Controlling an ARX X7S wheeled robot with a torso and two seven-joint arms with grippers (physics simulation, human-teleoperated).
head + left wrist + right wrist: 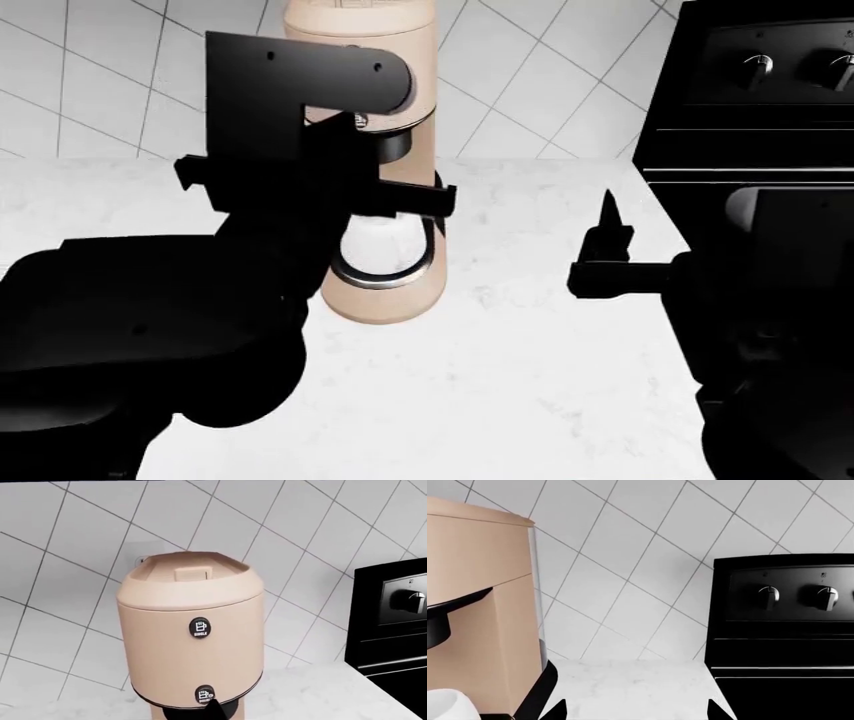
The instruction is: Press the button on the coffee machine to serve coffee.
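Matt tan plastic coffee machine point(190, 630), glossy black oven point(784, 630), speckled white stone-look counter point(534, 380)

The tall tan-beige cylindrical coffee machine point(477, 600) occupies one side of the right wrist view, with its black spout collar point(447, 617) projecting from the body and a white rounded cup point(447, 705) partly visible below it. A black oven point(784, 635) with two dark round knobs point(768, 596) stands well apart from the machine on the white marbled countertop point(634, 687), against a white tiled wall point(640, 555). Two dark fingertips point(557, 711) of the right gripper point(637, 712) show at the frame edge, set wide apart with bare countertop between them.
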